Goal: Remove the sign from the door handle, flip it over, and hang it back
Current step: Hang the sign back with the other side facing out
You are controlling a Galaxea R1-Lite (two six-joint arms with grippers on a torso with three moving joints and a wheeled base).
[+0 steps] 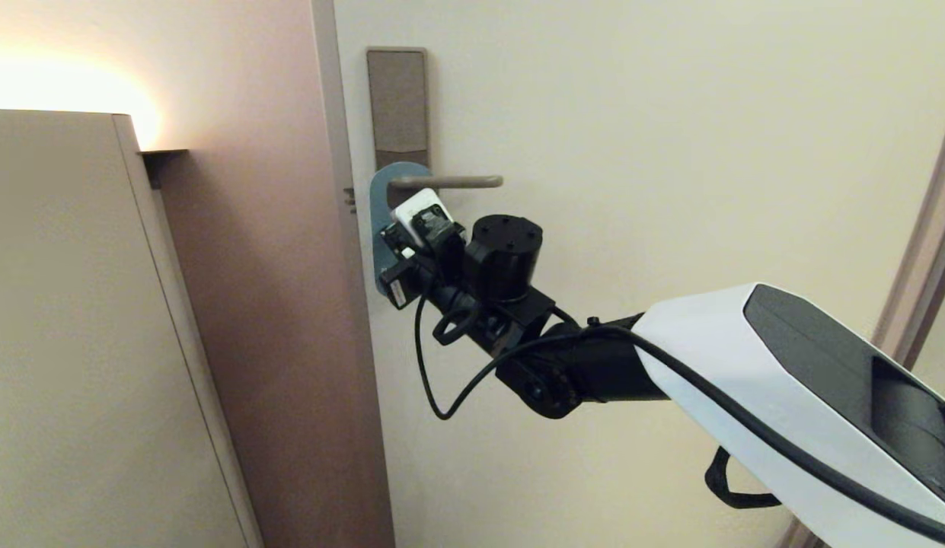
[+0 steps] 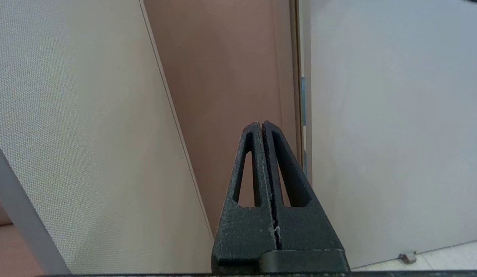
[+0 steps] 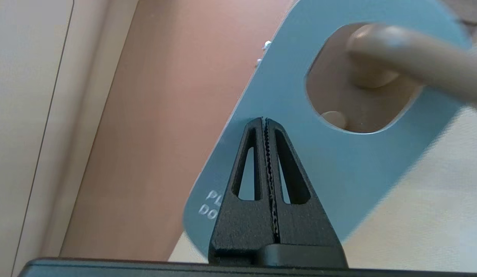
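Right wrist view: right fingers [image 3: 266,120] pressed together, tips at the blue face of the flat rounded-oblong door sign [image 3: 338,161], not visibly pinching it. Sign hung by its round hole over the slim brushed-metal lever handle [image 1: 449,182], tilted, presumably pushed askew. Beyond: bronze-grey lock plate [image 1: 397,106], cream door [image 1: 670,152], brown frame [image 1: 289,304] close alongside. Left fingers [image 2: 263,125] shut, idle, off to the side.

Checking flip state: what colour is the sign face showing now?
Blue with white lettering; the sign shows best in the right wrist view.
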